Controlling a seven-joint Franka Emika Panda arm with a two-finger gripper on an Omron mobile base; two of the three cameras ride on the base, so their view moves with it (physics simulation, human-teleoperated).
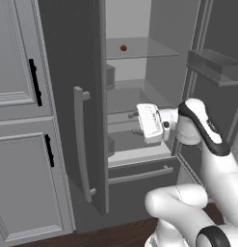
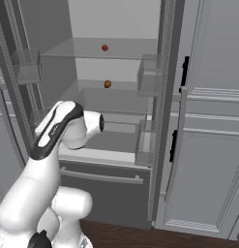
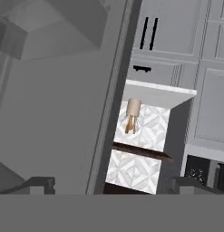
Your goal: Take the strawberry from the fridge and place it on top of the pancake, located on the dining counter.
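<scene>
The pincer [image 3: 109, 183] shows as two dark fingertips [image 3: 38, 185] at the bottom of the hand view, spread wide apart with nothing between them. It looks past the grey inner face of an open fridge door [image 3: 54, 113] toward a slice of kitchen with a white-topped wall counter [image 3: 158, 93].

In the left base view the white hand [image 1: 149, 123] sits at the level of the lower shelves of the open fridge [image 1: 86, 72], with both doors swung out. One strawberry [image 1: 123, 48], small and red, lies on the upper glass shelf [image 1: 154, 48], well above the hand and apart from it. In the right base view one orange-brown round item [image 2: 107, 84] rests on the shelf below. One bottom drawer [image 1: 139, 176] is closed. Two black handles [image 1: 34, 82] mark the light-grey cabinets at left.
</scene>
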